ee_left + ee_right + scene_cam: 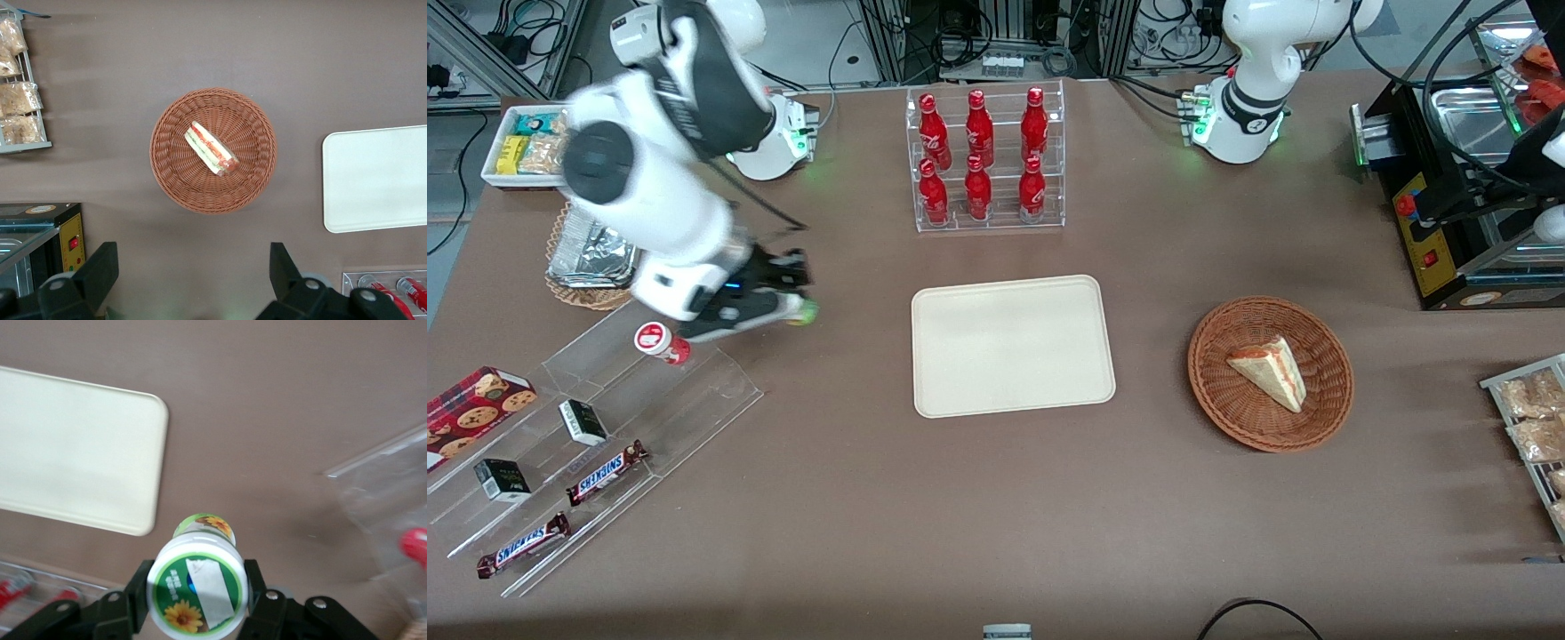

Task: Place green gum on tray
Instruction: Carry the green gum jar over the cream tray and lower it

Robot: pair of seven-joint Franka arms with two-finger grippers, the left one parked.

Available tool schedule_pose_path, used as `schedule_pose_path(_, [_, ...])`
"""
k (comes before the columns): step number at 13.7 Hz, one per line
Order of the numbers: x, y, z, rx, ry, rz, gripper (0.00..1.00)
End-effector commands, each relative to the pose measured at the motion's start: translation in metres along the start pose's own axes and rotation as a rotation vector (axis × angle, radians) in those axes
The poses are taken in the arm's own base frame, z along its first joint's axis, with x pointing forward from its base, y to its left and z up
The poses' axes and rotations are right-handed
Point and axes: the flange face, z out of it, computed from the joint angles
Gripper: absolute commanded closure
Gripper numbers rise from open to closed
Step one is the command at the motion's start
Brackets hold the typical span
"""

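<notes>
We are seeing the gripper (197,597) hanging above the brown surface (854,498), its fingers (137,590) clamping the green gum (198,590) by its lid. The gum is being held in the air, apart from the tray (1012,345), toward the working arm's end.

The gripper (787,298) hangs above bare table between the clear acrylic stepped shelf (649,391) and the flat cream rectangular tray (1012,345), clamping the green-bodied gum bottle (197,590), apparently clear of the table.
</notes>
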Motion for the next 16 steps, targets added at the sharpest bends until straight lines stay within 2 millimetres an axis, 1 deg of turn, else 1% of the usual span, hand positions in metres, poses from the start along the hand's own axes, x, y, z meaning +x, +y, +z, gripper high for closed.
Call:
schedule_pose_path(1, [0.038, -0.063, 0.033, 0.019, 0.005, 0.067, 1.0])
schedule_pose_path(2, [0.045, -0.083, 0.047, 0.027, 0.025, 0.085, 1.0])
schedule_pose_path(3, [0.052, -0.105, 0.069, 0.034, 0.04, 0.112, 1.0])
schedule_pose_path(5, [0.06, -0.147, 0.102, 0.053, 0.089, 0.138, 1.0])
schedule_pose_path(7, [0.066, -0.184, 0.135, 0.051, 0.098, 0.131, 1.0])
schedule_pose_path(8, [0.068, -0.197, 0.148, 0.04, 0.1, 0.12, 1.0])
schedule_pose_path(9, [0.069, -0.208, 0.166, 0.019, 0.106, 0.105, 1.0])
schedule_pose_path(11, [0.068, -0.222, 0.198, 0.002, 0.12, 0.096, 1.0])
schedule_pose_path(12, [0.065, -0.23, 0.208, -0.015, 0.134, 0.069, 1.0])
schedule_pose_path(15, [0.063, -0.235, 0.233, -0.039, 0.126, 0.049, 1.0])
schedule_pose_path(16, [0.056, -0.25, 0.24, -0.037, 0.132, 0.026, 1.0])
